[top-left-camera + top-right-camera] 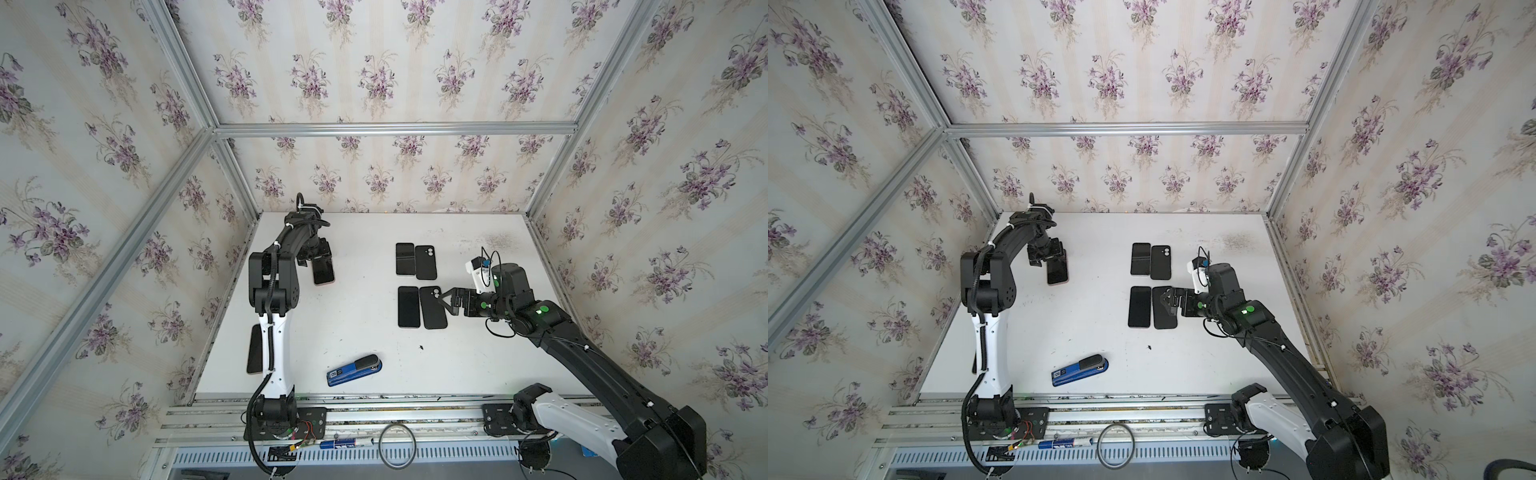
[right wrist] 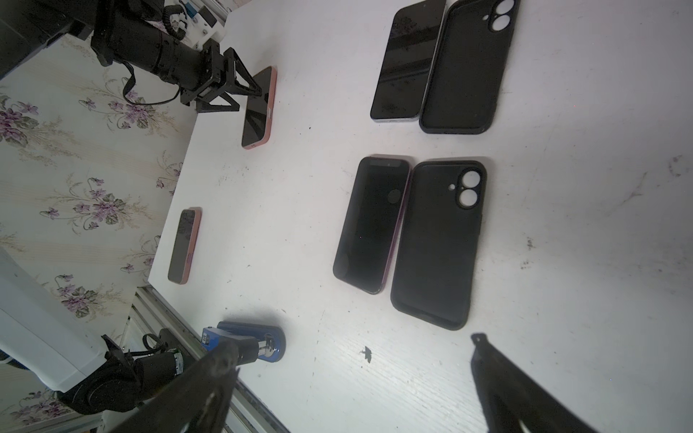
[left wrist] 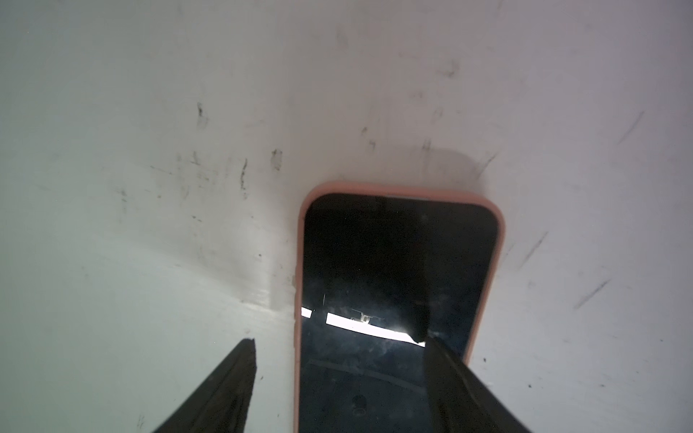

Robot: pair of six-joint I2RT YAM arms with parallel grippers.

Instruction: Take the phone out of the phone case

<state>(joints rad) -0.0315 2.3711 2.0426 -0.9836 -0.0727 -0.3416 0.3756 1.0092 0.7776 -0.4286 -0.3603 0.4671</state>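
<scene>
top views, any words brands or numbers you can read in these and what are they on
No text is readable in any view.
blue stapler: pale label at one end, too blurred to read.
marker: print along its barrel, too small to read.
Nothing else shows lettering.

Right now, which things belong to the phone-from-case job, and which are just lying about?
Job: pink-cased phone, under the left pincer; second pink-cased phone at the table edge.
Lying about: blue stapler; two bare phones and two empty black cases, seemingly finished.
</scene>
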